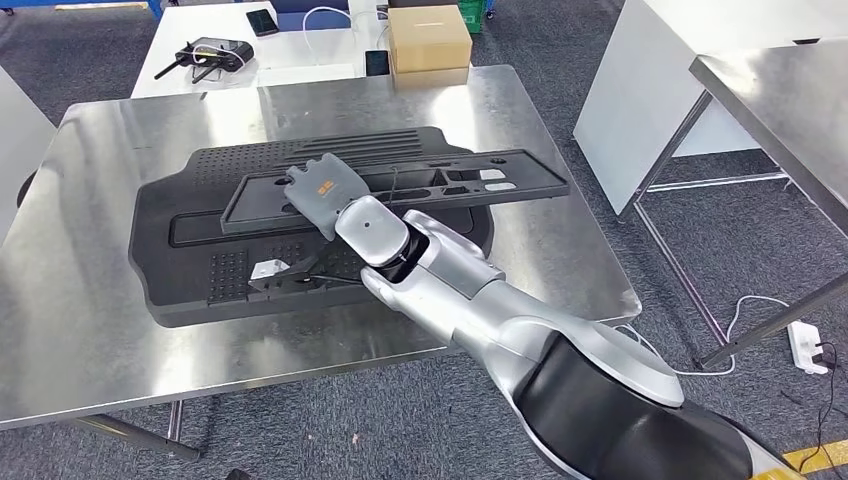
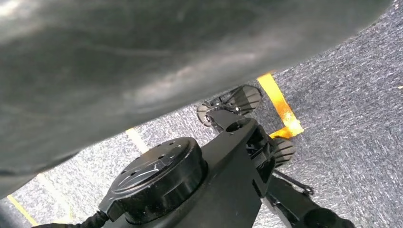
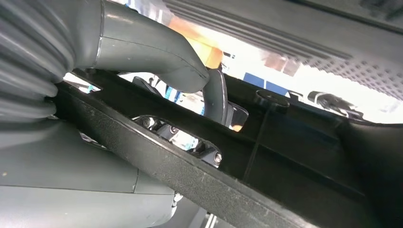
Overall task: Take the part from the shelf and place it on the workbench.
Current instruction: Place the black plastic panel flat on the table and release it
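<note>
The steel counter [image 1: 90, 300] carries a large black moulded panel [image 1: 180, 270]. Above it the part [image 1: 500, 180], a long, flat, black slotted strip, runs from 9 to 3 o'clock, gripped by the right hand [image 1: 322, 195], thumb [image 3: 157, 57] over its edge.

The steel workbench [image 1: 90, 300] carries a large black panel [image 1: 190, 270] (flat, filling its middle) directly on its top.

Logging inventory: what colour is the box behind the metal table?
Tan cardboard box, best in head view.
</note>
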Robot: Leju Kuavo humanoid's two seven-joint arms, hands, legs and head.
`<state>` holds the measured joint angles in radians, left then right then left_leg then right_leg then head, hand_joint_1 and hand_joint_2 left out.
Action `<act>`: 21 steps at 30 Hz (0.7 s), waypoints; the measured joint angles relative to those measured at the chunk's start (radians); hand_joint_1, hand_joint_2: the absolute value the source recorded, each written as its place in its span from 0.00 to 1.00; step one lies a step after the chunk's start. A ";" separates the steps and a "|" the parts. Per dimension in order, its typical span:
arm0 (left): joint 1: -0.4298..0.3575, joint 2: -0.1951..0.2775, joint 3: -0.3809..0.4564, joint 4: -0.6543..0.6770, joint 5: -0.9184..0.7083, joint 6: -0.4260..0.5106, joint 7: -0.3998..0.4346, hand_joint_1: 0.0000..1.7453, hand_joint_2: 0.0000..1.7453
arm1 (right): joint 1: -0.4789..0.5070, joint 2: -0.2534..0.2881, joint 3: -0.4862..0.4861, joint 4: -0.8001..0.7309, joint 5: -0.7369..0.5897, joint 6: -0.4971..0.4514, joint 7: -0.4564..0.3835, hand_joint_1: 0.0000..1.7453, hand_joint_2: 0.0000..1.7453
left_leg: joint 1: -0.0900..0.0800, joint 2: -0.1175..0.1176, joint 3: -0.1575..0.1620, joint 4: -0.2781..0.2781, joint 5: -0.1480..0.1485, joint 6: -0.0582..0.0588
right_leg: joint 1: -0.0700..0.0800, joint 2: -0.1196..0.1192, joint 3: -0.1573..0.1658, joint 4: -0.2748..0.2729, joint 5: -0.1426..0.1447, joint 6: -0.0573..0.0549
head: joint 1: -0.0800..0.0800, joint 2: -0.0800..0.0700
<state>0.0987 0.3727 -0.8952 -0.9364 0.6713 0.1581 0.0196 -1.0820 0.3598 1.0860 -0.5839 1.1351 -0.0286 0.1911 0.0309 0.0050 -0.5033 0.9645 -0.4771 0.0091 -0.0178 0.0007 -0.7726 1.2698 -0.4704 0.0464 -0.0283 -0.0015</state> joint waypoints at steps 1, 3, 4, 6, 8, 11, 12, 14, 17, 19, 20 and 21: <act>0.001 0.000 0.001 -0.002 0.000 0.000 0.001 0.00 0.00 | 0.000 -0.001 0.000 0.001 0.000 0.000 0.000 1.00 1.00 | 0.003 -0.001 0.005 0.000 -0.004 -0.005 | -0.002 0.000 0.017 -0.053 0.031 0.012 | 0.000 0.000; 0.001 0.000 0.005 -0.006 0.000 -0.002 0.001 0.00 0.00 | -0.001 -0.002 0.000 0.001 0.000 0.000 0.000 1.00 1.00 | 0.006 -0.004 0.015 0.001 -0.016 -0.019 | -0.005 -0.003 0.083 -0.203 0.098 0.030 | 0.001 0.000; 0.000 0.001 0.007 -0.007 -0.001 -0.002 0.002 0.00 0.00 | -0.002 -0.001 0.000 0.002 0.000 0.000 0.000 1.00 1.00 | 0.005 -0.004 0.017 0.002 -0.022 -0.026 | -0.004 -0.002 0.109 -0.259 0.116 0.028 | 0.000 0.000; 0.000 0.002 0.009 -0.010 -0.001 -0.003 0.002 0.00 0.00 | -0.002 -0.002 0.001 0.002 0.000 -0.001 0.000 1.00 1.00 | 0.003 -0.005 0.017 0.002 -0.028 -0.039 | 0.002 0.000 0.125 -0.285 0.112 0.009 | 0.000 0.000; 0.000 0.002 0.011 -0.012 -0.003 -0.006 0.004 0.00 0.00 | -0.002 -0.001 0.002 0.003 -0.001 -0.002 0.000 1.00 1.00 | 0.008 -0.004 0.017 0.004 -0.035 -0.050 | 0.001 0.003 0.123 -0.279 0.105 -0.010 | 0.000 0.000; 0.000 0.002 0.017 -0.013 -0.010 -0.009 0.005 0.00 0.00 | -0.003 0.002 0.002 0.004 -0.002 -0.002 0.000 1.00 1.00 | 0.010 -0.004 -0.036 0.114 -0.090 -0.053 | -0.002 0.005 0.137 -0.282 0.093 -0.036 | -0.002 0.000; 0.001 0.002 0.019 -0.013 -0.013 -0.010 0.006 0.00 0.00 | -0.002 0.002 0.002 0.004 -0.002 -0.002 0.000 1.00 1.00 | 0.009 -0.005 -0.078 0.189 -0.117 -0.051 | 0.001 0.006 0.141 -0.281 0.089 -0.042 | -0.003 0.000; 0.004 0.002 0.022 -0.013 -0.018 -0.013 0.008 0.00 0.00 | 0.002 0.002 0.002 0.006 -0.003 -0.002 -0.001 1.00 1.00 | 0.007 -0.006 -0.161 0.310 -0.143 -0.049 | 0.008 0.008 0.149 -0.281 0.083 -0.051 | -0.003 0.000; 0.008 0.002 0.030 -0.013 -0.026 -0.022 0.011 0.00 0.00 | 0.006 0.002 0.003 0.007 -0.007 -0.003 -0.001 1.00 1.00 | 0.007 -0.006 -0.176 0.246 -0.043 -0.042 | 0.014 0.012 0.163 -0.278 0.073 -0.055 | -0.003 0.000; 0.008 0.000 0.038 -0.013 -0.035 -0.028 0.013 0.00 0.00 | 0.005 0.003 0.003 0.008 -0.010 -0.004 -0.002 1.00 1.00 | 0.006 -0.007 -0.136 0.125 0.030 -0.038 | 0.018 0.014 0.165 -0.270 0.064 -0.048 | -0.003 0.000; 0.007 -0.001 0.041 -0.013 -0.042 -0.031 0.014 0.00 0.00 | 0.005 0.003 0.003 0.008 -0.012 -0.005 -0.004 1.00 1.00 | 0.006 -0.008 -0.122 0.087 0.045 -0.037 | 0.022 0.016 0.162 -0.266 0.061 -0.044 | -0.003 0.000; 0.008 -0.002 0.044 -0.013 -0.051 -0.035 0.016 0.00 0.00 | 0.005 0.003 0.003 0.008 -0.014 -0.006 -0.005 1.00 1.00 | 0.005 -0.009 -0.114 0.068 0.048 -0.037 | 0.025 0.017 0.157 -0.262 0.060 -0.041 | -0.003 0.000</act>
<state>0.1063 0.3706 -0.8513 -0.9497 0.6207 0.1230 0.0356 -1.0766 0.3633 1.0890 -0.5763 1.1206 -0.0345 0.1864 0.0354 -0.0043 -0.6178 1.0322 -0.4290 -0.0284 0.0068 0.0176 -0.6153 1.0079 -0.4101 0.0052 -0.0313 -0.0015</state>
